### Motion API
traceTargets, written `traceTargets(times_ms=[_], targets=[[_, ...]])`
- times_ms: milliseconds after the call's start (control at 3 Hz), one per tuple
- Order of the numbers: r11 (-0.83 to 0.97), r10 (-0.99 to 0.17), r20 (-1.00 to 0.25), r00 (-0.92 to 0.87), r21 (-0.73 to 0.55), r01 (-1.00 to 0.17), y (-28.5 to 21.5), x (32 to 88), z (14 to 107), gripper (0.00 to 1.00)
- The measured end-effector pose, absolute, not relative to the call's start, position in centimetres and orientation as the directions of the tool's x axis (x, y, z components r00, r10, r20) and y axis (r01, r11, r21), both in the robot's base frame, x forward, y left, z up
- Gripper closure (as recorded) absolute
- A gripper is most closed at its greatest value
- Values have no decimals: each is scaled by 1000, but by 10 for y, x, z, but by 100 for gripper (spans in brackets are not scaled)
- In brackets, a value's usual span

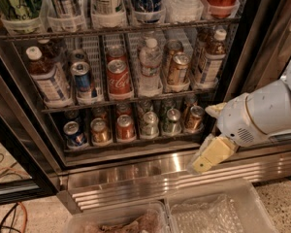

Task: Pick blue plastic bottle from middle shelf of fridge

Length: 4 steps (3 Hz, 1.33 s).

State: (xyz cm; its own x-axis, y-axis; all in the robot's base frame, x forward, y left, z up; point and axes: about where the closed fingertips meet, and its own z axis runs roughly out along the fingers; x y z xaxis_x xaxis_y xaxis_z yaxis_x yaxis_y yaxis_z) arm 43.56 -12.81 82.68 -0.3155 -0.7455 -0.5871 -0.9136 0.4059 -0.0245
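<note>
Nothing is picked yet at the fridge [150,176]. A plastic bottle [209,62], white-capped and filled with brown drink, stands upright at the right end of the middle shelf [136,100], next to a gold can [177,69]. A look-alike bottle [47,79] stands at the shelf's left end, and which of the two is meant cannot be told. The gripper [206,139] hangs low on the right, in front of the dark door frame and beside the bottom row of cans [131,127], below the shelf and well apart from either bottle. Its pale yellow fingers [211,154] stand apart and hold nothing. By the look of it, the reach up to the shelf, the grasp and the lift out are all left to do
</note>
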Motion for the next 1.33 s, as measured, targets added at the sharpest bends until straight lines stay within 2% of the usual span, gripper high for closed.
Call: traceTargets(times_ms=[667, 1000, 1333], targets=[[413, -730, -608, -313, -26, -910, -129, 436, 828, 0], [381, -717, -634, -289, -9, -925, -106, 433, 811, 0], [319, -686, -690, -228, -4, -948, -61, 426, 793, 0]])
